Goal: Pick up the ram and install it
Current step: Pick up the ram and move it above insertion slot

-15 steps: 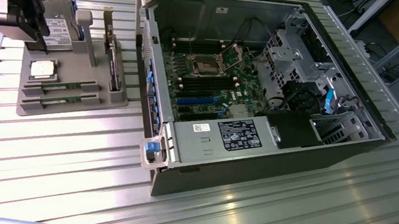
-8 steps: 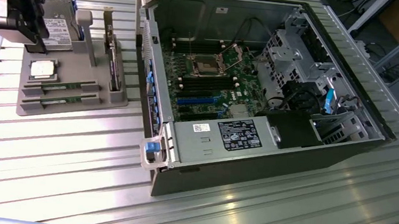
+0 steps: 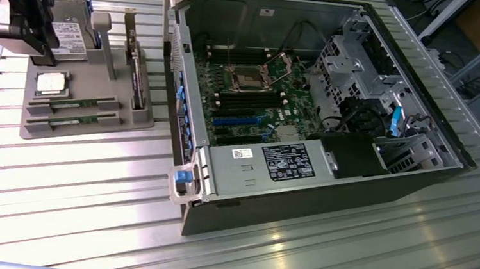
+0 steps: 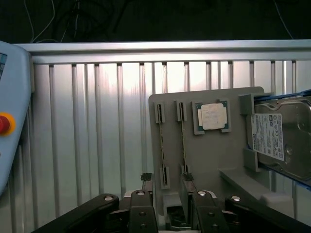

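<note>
Worktop (image 3: 65, 178) is ribbed bare aluminium, kind of brushed, with a soft sheen that catches the light. The holder (image 4: 214, 160) looks like matt grey plastic, nothing shiny about it. Ram sticks (image 4: 183, 141) are the usual green circuit board, pretty dull. Processor (image 4: 212, 116) has a satin silver metal lid. Hard drive (image 4: 291, 160) is bare greyish metal with a white paper label (image 4: 267, 136). Case (image 3: 303, 207) is dark and matt outside, plain grey sheet metal inside. Pincer (image 4: 167, 178) is matt black with shiny little screw heads.

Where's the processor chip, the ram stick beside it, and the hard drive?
processor chip (image 4: 213, 116): wrist view, centre of its silver lid.
ram stick (image 4: 183, 141): wrist view, mid-length of its edge.
hard drive (image 4: 267, 137): wrist view, white label.
</note>
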`<state>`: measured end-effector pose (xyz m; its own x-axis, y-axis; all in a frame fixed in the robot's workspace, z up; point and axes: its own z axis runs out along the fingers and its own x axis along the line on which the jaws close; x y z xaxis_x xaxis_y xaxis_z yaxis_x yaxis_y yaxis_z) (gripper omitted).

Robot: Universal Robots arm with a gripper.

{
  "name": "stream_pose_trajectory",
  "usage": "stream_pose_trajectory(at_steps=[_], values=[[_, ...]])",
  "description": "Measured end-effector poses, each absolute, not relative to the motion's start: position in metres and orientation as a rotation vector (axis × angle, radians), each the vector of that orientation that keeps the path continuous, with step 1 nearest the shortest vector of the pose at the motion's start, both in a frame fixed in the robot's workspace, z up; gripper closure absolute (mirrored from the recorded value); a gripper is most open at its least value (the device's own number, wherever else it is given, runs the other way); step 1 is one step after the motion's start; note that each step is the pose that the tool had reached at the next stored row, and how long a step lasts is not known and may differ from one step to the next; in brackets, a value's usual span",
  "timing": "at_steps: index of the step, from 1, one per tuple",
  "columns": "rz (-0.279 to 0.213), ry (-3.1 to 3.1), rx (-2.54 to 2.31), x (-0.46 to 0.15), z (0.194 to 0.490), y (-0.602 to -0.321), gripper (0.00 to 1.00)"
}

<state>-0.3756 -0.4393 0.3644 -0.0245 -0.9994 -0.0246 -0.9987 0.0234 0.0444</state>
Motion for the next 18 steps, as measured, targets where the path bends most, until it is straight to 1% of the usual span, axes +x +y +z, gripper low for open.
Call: stream_pose_trajectory(at_steps=[18], values=[[-0.076, -2.238, 2.185, -0.3773, 0.3579, -0.4393, 0.64]])
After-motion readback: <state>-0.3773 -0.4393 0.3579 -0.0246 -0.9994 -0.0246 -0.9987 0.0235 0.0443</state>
